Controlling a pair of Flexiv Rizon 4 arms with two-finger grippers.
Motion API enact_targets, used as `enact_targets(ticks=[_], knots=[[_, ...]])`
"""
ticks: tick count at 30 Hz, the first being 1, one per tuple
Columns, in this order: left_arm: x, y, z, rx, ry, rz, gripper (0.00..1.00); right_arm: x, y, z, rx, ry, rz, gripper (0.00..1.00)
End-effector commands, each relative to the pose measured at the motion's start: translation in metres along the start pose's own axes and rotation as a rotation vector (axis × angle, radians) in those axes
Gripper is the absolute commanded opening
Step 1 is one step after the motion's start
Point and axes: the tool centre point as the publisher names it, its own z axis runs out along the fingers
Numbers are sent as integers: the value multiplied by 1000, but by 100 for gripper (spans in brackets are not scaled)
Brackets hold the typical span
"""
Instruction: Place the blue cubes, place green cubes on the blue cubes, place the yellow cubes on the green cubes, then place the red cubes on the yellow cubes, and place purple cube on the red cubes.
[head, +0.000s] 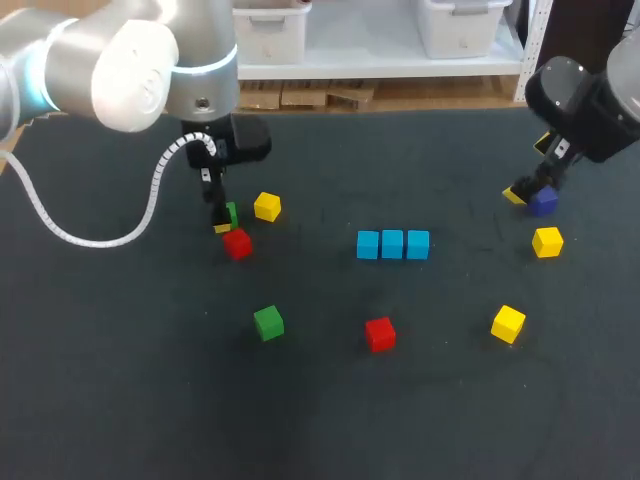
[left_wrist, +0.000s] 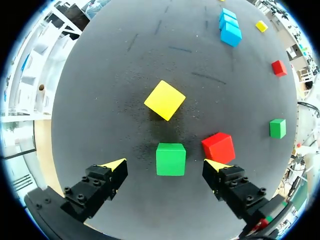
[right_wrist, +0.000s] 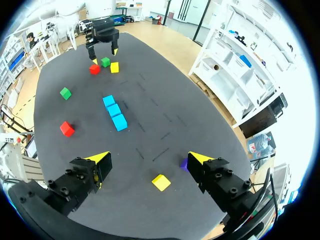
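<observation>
Three blue cubes lie in a row at the table's middle, also seen ahead of my left gripper. My left gripper is open and low over the table, with a green cube between its fingers, untouched. A red cube sits just beside one finger and a yellow cube just ahead. In the head view this gripper half hides that green cube. My right gripper hangs open and empty above the table's right side; the purple cube peeks out beside one finger.
Loose cubes are scattered around: a second green cube, a red cube, and two yellow cubes on the right. The purple cube sits near the right gripper.
</observation>
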Motion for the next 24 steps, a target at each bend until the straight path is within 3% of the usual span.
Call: enact_targets(ticks=[1, 4, 7, 8, 9, 10, 24], knots=[[-3, 7, 3, 11, 5, 4, 100, 0, 0, 0, 3, -1, 1, 100], [-4, 9, 6, 5, 10, 6, 96, 0, 0, 0, 3, -1, 1, 100], [-4, 9, 6, 3, 9, 4, 49, 0, 0, 0, 3, -1, 1, 100], [-4, 10, 6, 5, 8, 4, 38, 0, 0, 0, 3, -1, 1, 100], [-4, 10, 6, 6, 7, 3, 16, 0, 0, 0, 3, -1, 1, 100], [-4, 10, 6, 7, 7, 3, 0, 0, 0, 0, 3, -1, 1, 100], [-1, 9, -16, 10, 24, -33, 0, 0, 0, 0, 3, -1, 1, 100]])
